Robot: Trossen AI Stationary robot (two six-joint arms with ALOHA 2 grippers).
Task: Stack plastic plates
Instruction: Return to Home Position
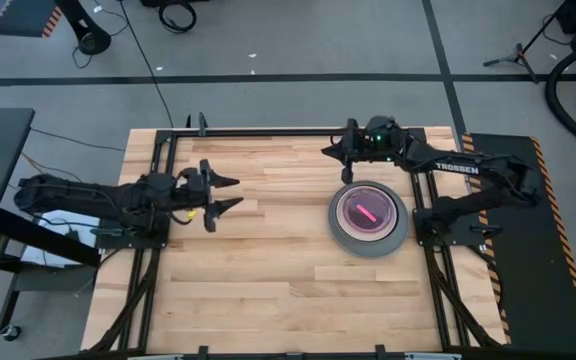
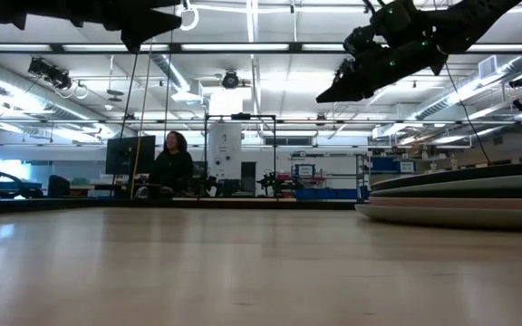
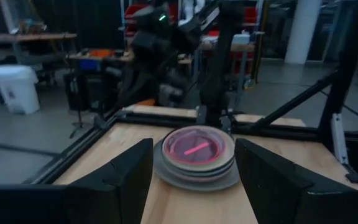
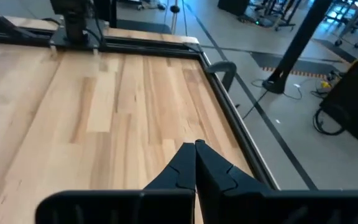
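Observation:
The plastic plates (image 1: 368,220) sit in one stack on the right half of the table, a large grey plate at the bottom and a red-pink one on top; the stack also shows in the left wrist view (image 3: 196,155) and at the low view's right edge (image 2: 460,199). My left gripper (image 1: 230,194) hovers open over the table's left half, fingers pointing toward the stack. My right gripper (image 1: 345,168) is shut and empty, raised above the table just beyond the stack's far-left rim (image 4: 195,148).
A black metal frame (image 1: 268,130) runs along the table's edges. Bare wood lies between the left gripper and the stack and across the near half (image 1: 288,300). A person (image 2: 172,163) sits far behind the table in the low view.

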